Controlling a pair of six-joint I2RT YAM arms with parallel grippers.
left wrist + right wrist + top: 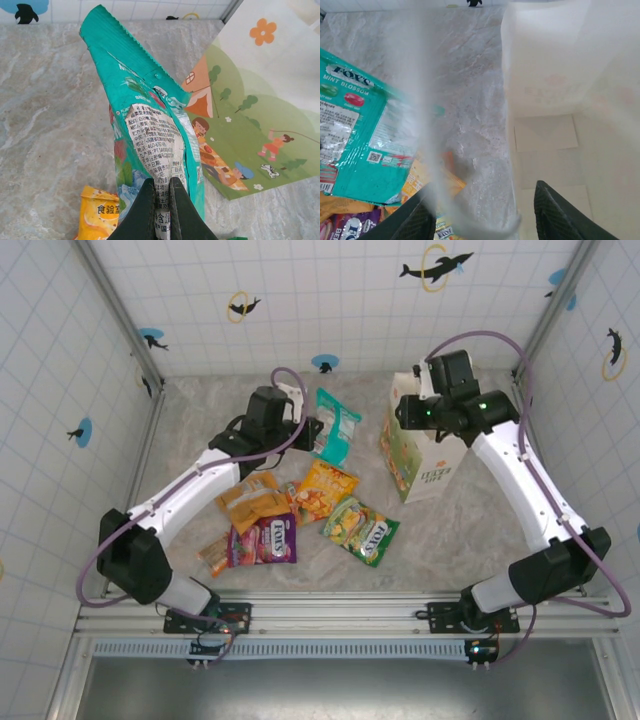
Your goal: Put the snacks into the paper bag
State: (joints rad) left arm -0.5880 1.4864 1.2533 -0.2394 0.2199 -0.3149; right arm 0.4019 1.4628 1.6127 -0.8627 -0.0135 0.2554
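The left gripper (161, 192) pinches the teal mint packet (145, 125) and must carry it into the paper bag (420, 455), where the right gripper (482, 212) has its fingers apart.

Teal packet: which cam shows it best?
Left wrist: the teal packet is close up, pinched in the left gripper. Top external shows it small; right wrist shows its back, partly behind a blurred strap.

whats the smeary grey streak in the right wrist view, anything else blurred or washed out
Right wrist: a grey streak runs top to bottom, too defocused to identify, and the paper bag looks washed out. Left wrist: the teal packet is sharp, print legible.
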